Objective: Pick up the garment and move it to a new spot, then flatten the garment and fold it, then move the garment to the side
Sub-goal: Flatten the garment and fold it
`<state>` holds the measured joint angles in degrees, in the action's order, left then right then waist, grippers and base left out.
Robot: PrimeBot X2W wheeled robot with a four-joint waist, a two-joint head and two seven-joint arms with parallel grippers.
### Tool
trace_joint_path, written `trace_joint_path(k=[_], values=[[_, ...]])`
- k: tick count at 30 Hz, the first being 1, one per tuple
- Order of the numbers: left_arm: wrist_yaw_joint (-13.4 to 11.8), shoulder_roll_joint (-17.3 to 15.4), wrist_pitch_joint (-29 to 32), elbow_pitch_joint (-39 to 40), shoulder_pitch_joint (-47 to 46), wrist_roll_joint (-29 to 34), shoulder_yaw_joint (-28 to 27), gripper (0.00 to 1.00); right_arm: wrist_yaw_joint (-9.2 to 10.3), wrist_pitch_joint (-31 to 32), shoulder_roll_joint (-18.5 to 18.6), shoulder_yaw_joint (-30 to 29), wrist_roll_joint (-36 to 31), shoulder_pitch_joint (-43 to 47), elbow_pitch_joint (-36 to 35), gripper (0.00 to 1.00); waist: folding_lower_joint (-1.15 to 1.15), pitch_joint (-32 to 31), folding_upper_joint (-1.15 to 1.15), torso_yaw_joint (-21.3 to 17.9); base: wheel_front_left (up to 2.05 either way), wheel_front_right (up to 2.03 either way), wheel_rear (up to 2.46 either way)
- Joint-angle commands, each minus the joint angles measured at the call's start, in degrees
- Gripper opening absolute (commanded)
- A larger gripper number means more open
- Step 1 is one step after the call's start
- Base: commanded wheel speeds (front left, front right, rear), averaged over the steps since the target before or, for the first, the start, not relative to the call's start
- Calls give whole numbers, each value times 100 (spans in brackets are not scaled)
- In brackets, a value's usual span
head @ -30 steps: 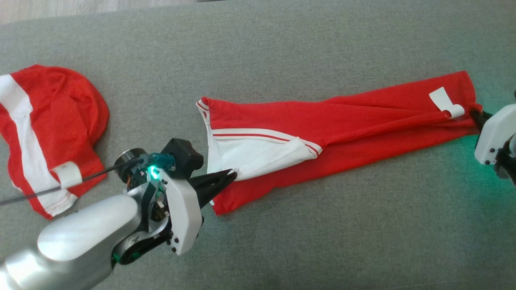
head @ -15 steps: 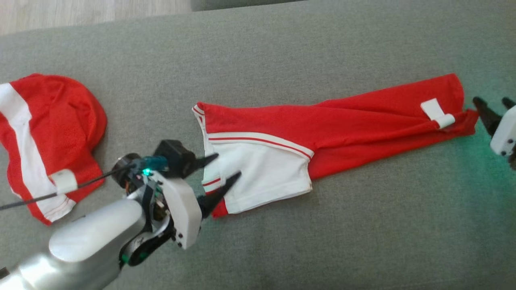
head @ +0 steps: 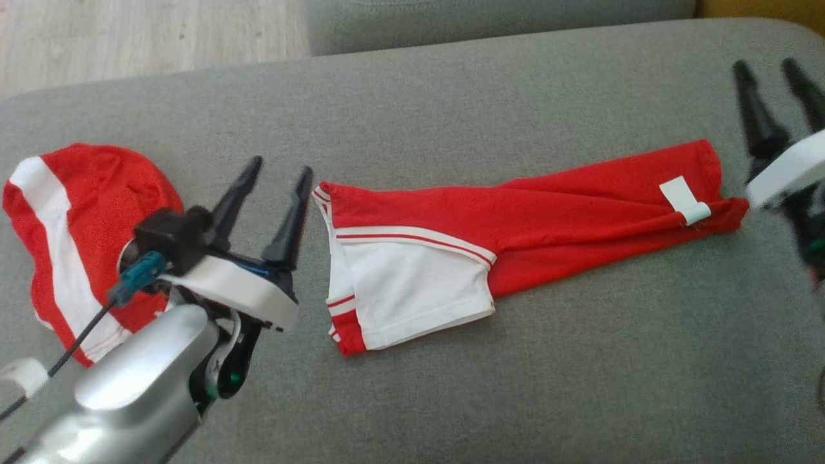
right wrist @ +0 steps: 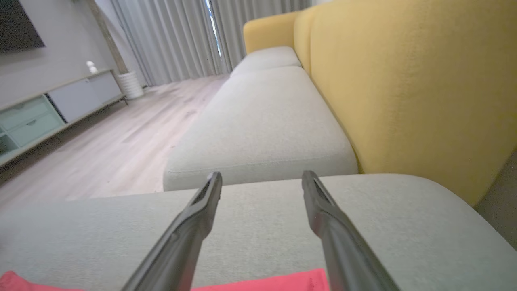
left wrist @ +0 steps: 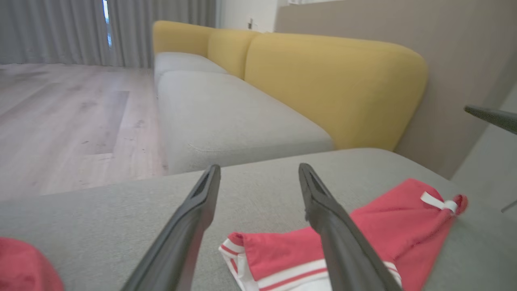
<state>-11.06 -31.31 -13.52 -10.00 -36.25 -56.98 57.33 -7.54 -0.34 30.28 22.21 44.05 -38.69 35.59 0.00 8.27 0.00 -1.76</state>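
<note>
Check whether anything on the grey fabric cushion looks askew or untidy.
Yes. The long folded red and white garment lies slanted across the grey fabric cushion, its white-panelled end wider than the rest, and a white tag curls up near its right end. A second red and white garment lies crumpled at the left.

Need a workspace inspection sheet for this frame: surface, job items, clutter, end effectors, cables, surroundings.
Surface: grey sofa cushion, no marks seen.
Job's things: red garment with a white panel, lying in a long narrow strip across the cushion; white tag near its right end.
Clutter: second red-and-white garment, bunched at the cushion's left side.
End effectors: left end effector open, just left of the red garment, holding nothing; right end effector open, past its right end, holding nothing.
Cables: dark cable from a blue connector on the left wrist, crossing the second garment.
Surroundings: wood floor, yellow sofa back, grey curtains.
</note>
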Motion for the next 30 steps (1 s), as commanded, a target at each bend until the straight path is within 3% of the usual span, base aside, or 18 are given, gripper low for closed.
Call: trace_joint_path(k=[1, 6, 7, 14, 18, 24, 30], values=[[-161, -31, -127, 76, 40, 74, -609, 100, 5, -297, -60, -6, -116, 377, -349, 100, 0, -85, 0, 44, 0, 0, 0], [-241, 556, -145, 420, 906, 915, -2092, 100, 5, -942, -440, -166, -461, 1072, -718, 100, 0, -180, 0, 101, 0, 0, 0], [-241, 556, -145, 420, 906, 915, -2092, 100, 5, -942, -440, -166, -461, 1072, -718, 100, 0, -180, 0, 101, 0, 0, 0], [301, 1560, -147, 597, 2258, 2142, -3564, 100, 5, -1347, -1176, -592, -1182, 1821, -948, 100, 0, -247, 0, 70, 0, 0, 0], [675, 1930, -147, 447, 2597, 2666, -3938, 100, 5, -1391, -1461, -893, -1500, 2001, -963, 100, 0, -219, 0, 61, 0, 0, 0], [1131, 2263, -147, 251, 2597, 3148, -4302, 100, 5, -1267, -1541, -1369, -2006, 1832, -861, 100, 0, -16, 0, 101, 0, 0, 0], [1448, 2516, -147, 155, 2388, 3460, -4535, 100, 5, -776, -1722, -3037, -2869, 1206, 27, 100, 0, 328, 0, 218, 0, 0, 0]])
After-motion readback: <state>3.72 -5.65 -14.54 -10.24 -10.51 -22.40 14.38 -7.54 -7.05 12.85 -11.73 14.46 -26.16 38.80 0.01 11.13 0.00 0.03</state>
